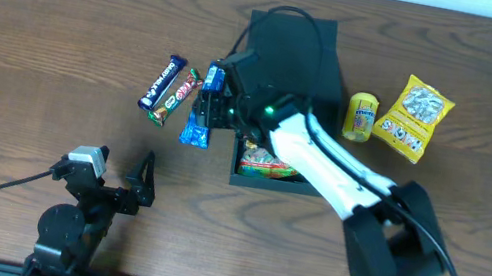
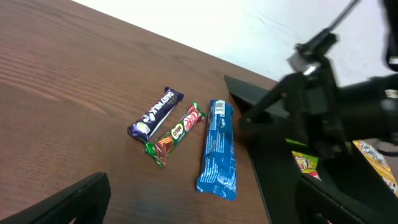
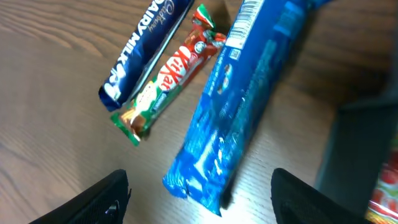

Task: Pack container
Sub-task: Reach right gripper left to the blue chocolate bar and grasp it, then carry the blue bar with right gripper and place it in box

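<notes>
The dark container (image 1: 294,47) stands open at the table's middle, and a colourful snack packet (image 1: 266,167) lies in its near part. A blue packet (image 1: 194,132) lies just left of it. My right gripper (image 1: 214,107) is open, its fingers either side of the blue packet's near end (image 3: 249,99) and not touching it. The gripper shows in the right wrist view (image 3: 205,205). My left gripper (image 1: 134,184) is open and empty near the front edge, well short of the blue packet (image 2: 217,149). The container's wall also shows in the left wrist view (image 2: 273,168).
A purple Dairy Milk bar (image 1: 161,83) and a red-green KitKat bar (image 1: 174,97) lie left of the blue packet. A yellow can (image 1: 362,116) and a yellow snack bag (image 1: 414,117) lie right of the container. The right arm (image 1: 340,180) crosses over the container.
</notes>
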{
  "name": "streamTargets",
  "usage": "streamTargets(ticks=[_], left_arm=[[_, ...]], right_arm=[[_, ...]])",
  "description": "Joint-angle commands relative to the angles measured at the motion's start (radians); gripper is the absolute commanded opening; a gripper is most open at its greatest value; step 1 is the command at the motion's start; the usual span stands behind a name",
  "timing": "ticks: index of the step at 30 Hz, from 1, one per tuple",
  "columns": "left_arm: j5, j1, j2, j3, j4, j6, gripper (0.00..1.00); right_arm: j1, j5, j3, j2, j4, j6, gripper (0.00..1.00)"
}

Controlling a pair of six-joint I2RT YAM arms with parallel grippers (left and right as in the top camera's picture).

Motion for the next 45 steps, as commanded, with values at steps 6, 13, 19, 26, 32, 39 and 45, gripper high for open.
streamTargets(ticks=[6, 13, 19, 26, 32, 39, 45], left_arm=[[-0.011, 0.003, -0.006, -0.027, -0.007, 0.011, 0.95], [-0.011, 0.003, -0.006, -0.027, -0.007, 0.011, 0.95], [-0.011, 0.003, -0.006, -0.027, -0.007, 0.011, 0.95], [-0.011, 0.003, -0.006, -0.027, -0.007, 0.011, 0.95], [-0.011, 0.003, -0.006, -0.027, -0.007, 0.011, 0.95], [-0.011, 0.003, -0.006, -0.027, -0.007, 0.011, 0.95], [-0.011, 0.003, -0.006, -0.027, -0.007, 0.011, 0.95]], right_arm=[[0.016, 0.053, 0.156, 0.149, -0.083, 0.072, 0.73], [0.018, 0.055, 0.169, 0.211, -0.086, 0.085, 0.73], [0.019, 0.062, 0.17, 0.244, -0.097, 0.087, 0.71], [0.019, 0.062, 0.173, 0.265, -0.11, 0.086, 0.51], [0.02, 0.061, 0.222, 0.264, -0.131, 0.065, 0.31], [0.019, 0.061, 0.474, 0.258, -0.355, -0.042, 0.24], [0.004, 0.1, 0.784, 0.238, -0.65, -0.156, 0.14]])
